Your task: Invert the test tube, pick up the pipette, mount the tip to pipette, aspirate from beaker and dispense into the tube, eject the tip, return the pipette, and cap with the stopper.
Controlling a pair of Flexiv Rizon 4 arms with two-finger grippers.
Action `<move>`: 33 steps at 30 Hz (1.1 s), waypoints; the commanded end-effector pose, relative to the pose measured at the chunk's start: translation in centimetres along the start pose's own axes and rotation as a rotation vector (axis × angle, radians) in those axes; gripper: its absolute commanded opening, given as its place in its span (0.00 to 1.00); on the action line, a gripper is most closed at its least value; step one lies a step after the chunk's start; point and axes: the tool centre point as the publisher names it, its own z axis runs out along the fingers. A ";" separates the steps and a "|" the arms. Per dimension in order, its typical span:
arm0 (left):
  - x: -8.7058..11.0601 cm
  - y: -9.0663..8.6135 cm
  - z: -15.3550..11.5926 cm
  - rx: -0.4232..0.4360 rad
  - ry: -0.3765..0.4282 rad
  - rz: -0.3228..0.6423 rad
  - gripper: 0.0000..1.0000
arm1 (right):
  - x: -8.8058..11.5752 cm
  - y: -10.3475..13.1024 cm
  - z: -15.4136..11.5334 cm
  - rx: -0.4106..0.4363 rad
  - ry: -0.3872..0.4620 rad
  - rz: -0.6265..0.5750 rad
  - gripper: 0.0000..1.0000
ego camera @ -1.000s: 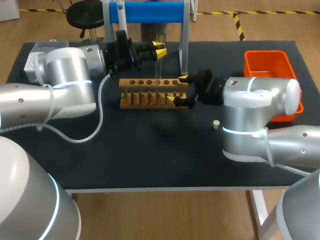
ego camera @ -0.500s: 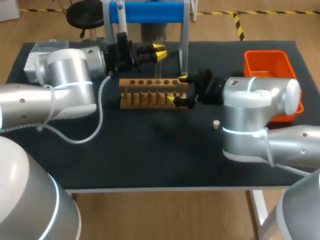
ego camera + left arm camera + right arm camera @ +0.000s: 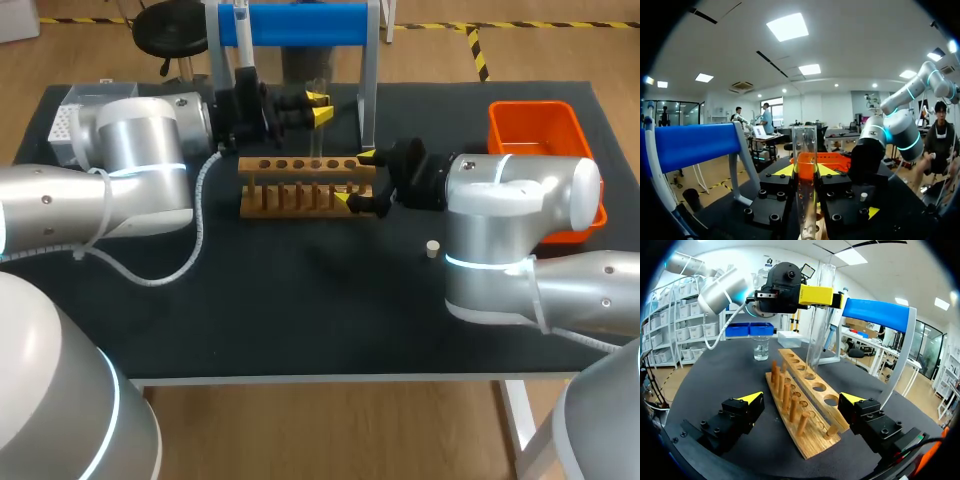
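Note:
A clear test tube (image 3: 317, 125) stands upright over the wooden rack (image 3: 296, 186), open end up. My left gripper (image 3: 319, 106) is shut on its upper part. In the left wrist view the test tube (image 3: 805, 175) rises between the yellow-tipped fingers (image 3: 781, 170). Its lower end meets the row of holes in the rack (image 3: 799, 401); whether it is inside one I cannot tell. My right gripper (image 3: 358, 178) stands open around the rack's right end, one finger on each side, as the right wrist view (image 3: 802, 400) shows. The stopper (image 3: 432, 248) lies on the mat by my right arm.
The blue pipette stand (image 3: 296, 24) with the pipette (image 3: 241, 30) is behind the rack. An orange bin (image 3: 535, 128) sits at the back right, a tip box (image 3: 64, 118) at the back left. A glass beaker (image 3: 760, 347) stands beyond the rack.
My left gripper has shifted very slightly with the test tube in it. The right arm and the rack have not moved.

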 end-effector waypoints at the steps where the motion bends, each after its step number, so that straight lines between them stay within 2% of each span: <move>1: -0.1 -0.1 -0.2 -0.025 0.006 -0.003 0.00 | 0.1 -0.1 0.0 -0.001 -0.003 0.000 1.00; 15: 0.0 0.4 -0.4 -0.107 0.026 0.000 0.00 | 0.1 -0.1 0.0 -0.001 -0.003 0.000 1.00; 33: 0.0 1.9 -0.1 -0.081 0.015 -0.017 0.00 | 0.1 -0.1 0.0 -0.001 -0.003 0.000 1.00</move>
